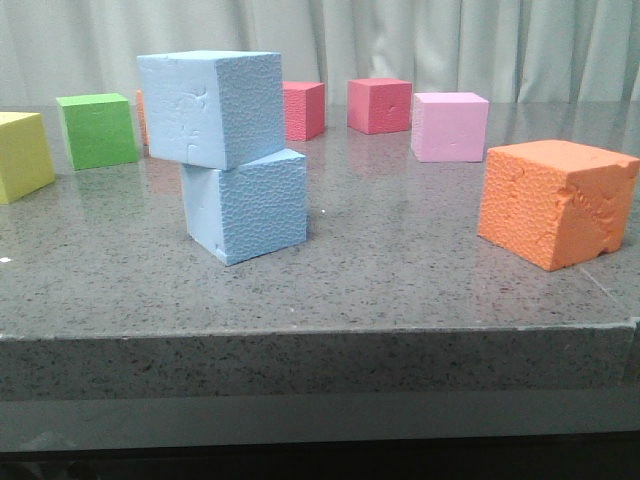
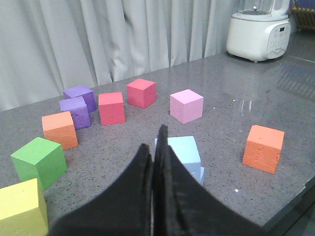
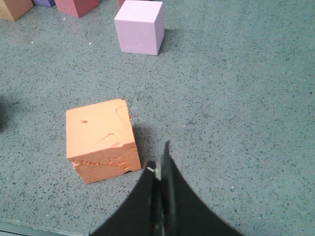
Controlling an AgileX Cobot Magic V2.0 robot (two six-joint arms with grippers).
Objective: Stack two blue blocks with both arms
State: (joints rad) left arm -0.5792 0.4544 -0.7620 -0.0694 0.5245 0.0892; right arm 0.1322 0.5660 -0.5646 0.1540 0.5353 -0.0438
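Both sets of black jaws were pressed together and held nothing, the left gripper partly hiding the two blue blocks, where the smoother block was stacked askew on the pebbled block on the grey table.

The left tool hides most of the lower blue block, and perhaps part of the upper blue block.

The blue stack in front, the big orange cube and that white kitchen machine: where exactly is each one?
upper blue block [image 1: 210, 105]: front view, its front face.
lower blue block [image 1: 245, 215]: front view, near corner edge.
orange cube [image 1: 555, 200]: front view, front face.
white kitchen machine [image 2: 258, 34]: left wrist view, its body.
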